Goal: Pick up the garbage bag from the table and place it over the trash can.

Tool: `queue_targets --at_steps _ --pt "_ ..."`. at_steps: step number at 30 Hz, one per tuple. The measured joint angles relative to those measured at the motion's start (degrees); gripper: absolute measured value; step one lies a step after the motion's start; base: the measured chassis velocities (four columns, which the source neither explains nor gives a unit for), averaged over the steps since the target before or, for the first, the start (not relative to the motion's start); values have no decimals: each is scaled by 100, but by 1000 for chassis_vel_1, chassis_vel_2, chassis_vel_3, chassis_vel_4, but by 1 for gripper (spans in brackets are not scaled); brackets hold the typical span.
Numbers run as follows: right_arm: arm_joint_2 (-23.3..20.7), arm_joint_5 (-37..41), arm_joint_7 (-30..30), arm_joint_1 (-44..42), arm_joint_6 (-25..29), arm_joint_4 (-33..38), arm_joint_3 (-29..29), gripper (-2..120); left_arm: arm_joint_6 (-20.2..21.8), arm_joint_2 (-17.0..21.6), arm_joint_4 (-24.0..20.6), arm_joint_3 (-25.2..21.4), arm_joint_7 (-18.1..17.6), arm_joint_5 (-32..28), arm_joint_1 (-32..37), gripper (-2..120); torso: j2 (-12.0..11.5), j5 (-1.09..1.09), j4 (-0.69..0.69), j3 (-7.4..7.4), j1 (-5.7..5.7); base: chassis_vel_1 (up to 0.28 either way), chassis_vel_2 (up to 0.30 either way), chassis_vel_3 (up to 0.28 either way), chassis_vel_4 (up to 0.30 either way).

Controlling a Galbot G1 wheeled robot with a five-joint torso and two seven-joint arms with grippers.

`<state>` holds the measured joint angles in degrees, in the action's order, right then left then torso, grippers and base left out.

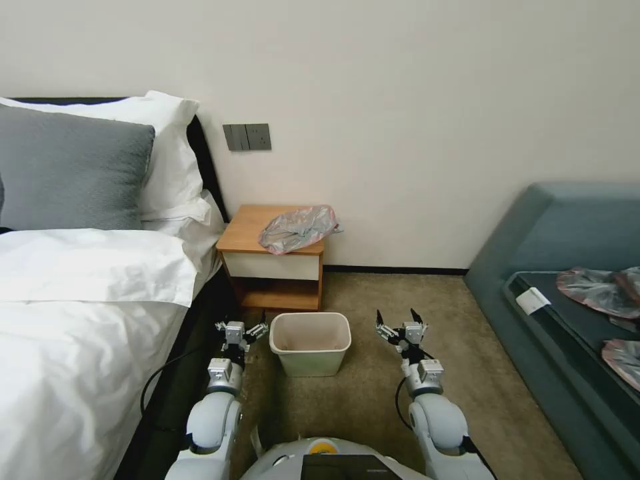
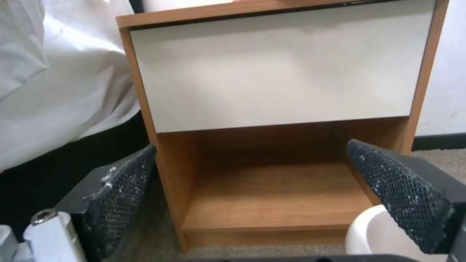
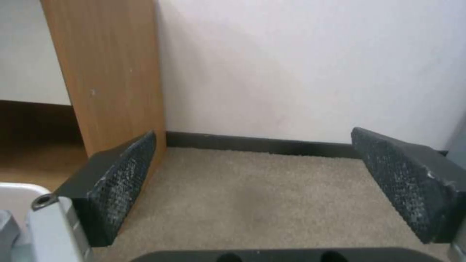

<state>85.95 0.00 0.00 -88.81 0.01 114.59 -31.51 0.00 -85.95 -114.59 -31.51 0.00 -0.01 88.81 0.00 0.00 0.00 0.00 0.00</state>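
Observation:
The garbage bag [image 1: 297, 229], crumpled silvery-grey film with pinkish edges, lies on the right part of the table [image 1: 248, 228], overhanging its front edge. The table [image 2: 272, 91] is a small wooden nightstand with a white drawer front and a lower shelf. On the carpet in front of it stands the beige trash can [image 1: 311, 343], with nothing inside that I can see; its rim [image 2: 374, 233] shows in the left wrist view. My left gripper [image 1: 241, 329] hangs open just left of the can, low, facing the nightstand. To the can's right my right gripper [image 1: 399, 323] is open above the carpet.
A bed [image 1: 80, 313] with white linen and pillows runs along the left, close to my left arm. A dark teal sofa [image 1: 573, 307] on the right carries flatter grey-pink bags [image 1: 600, 291]. The wall [image 1: 413, 120] stands behind the nightstand. Carpet [image 3: 252, 196] lies open right of the can.

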Motion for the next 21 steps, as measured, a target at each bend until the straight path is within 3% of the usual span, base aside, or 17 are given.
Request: queue_targets --at_steps 21 --pt "0 0 0 0 0 0 0 100 0 0 0 0 0 0 0 100 0 0 0 0 0 0 0 0 0"
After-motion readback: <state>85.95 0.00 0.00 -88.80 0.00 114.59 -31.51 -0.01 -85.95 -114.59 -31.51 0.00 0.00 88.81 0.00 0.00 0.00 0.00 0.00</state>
